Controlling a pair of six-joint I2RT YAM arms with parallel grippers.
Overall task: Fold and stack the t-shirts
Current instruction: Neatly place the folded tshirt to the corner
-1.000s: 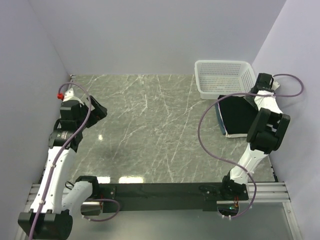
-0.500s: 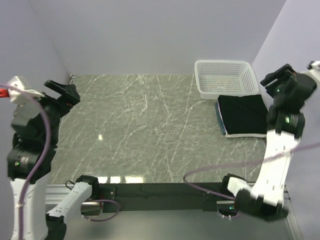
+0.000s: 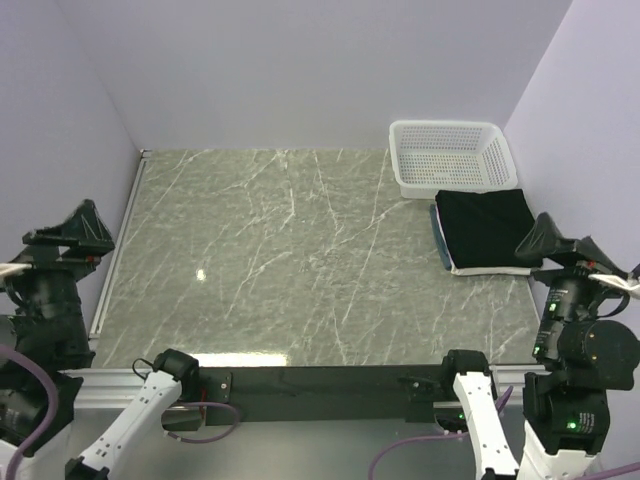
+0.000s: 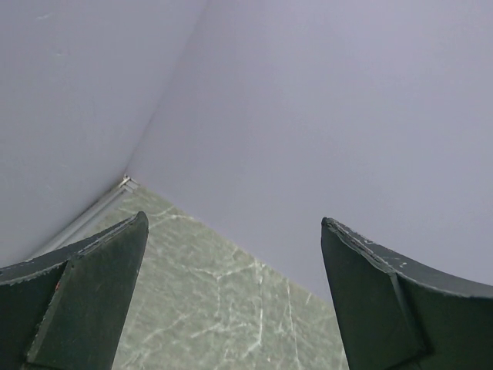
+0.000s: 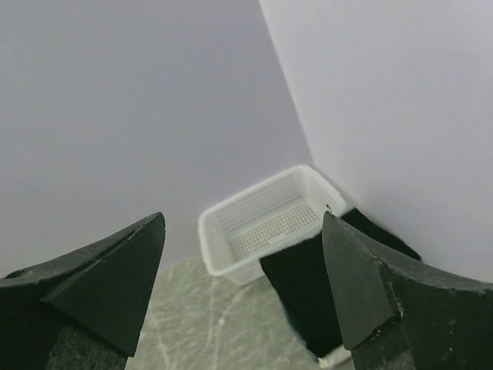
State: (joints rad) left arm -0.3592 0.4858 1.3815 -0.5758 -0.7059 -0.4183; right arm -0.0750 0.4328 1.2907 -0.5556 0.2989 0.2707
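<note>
The black t-shirt [image 3: 485,228] lies folded at the right side of the table, in front of the basket. A cream-white t-shirt edge [image 3: 492,270] shows under its near side, so the black one is on top. In the right wrist view the black t-shirt [image 5: 304,289] and the cream edge [image 5: 337,356] show below the basket. My right gripper [image 3: 556,243] [image 5: 243,220] is open and empty, raised at the table's right edge, apart from the stack. My left gripper [image 3: 72,234] [image 4: 233,223] is open and empty, raised off the table's left edge.
A white plastic mesh basket [image 3: 450,156] [image 5: 262,220] stands empty at the back right, touching the stack's far edge. The grey-green marble table [image 3: 290,250] [image 4: 223,316] is walled by lilac panels at the left, back and right.
Both arms have swung outward toward the table's sides and risen. The right gripper has moved away from the folded stack, which stays in place.
</note>
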